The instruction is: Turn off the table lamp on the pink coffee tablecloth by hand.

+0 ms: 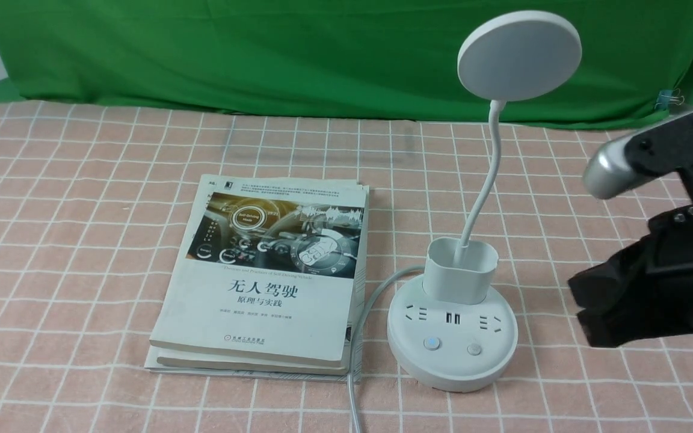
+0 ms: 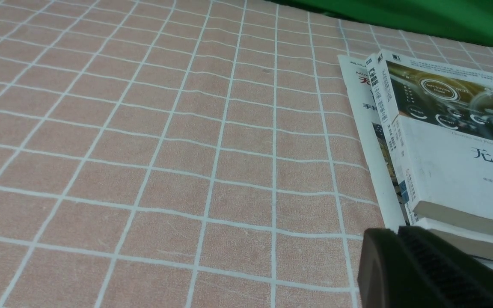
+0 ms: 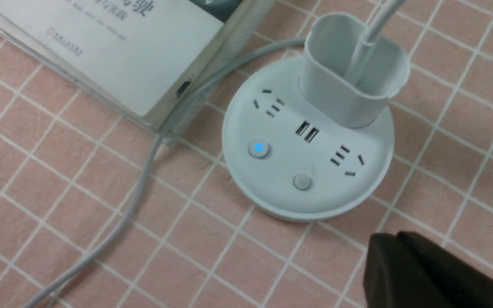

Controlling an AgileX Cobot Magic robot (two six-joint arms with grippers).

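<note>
The right hand (image 1: 584,310), which is almost shut, is the nearer; the table lamp (image 1: 461,270), with its 2 buttons (image 1: 432,343), lies near its left.

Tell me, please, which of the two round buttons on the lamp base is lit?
The blue button nearer the books is lit; the grey button beside it shows no glow.

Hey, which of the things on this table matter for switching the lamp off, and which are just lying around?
For the job:
lamp
right pincer, beside the lamp's base
tablecloth, under it all

Just lying about:
books
backdrop
left pincer, idle by the books
</note>
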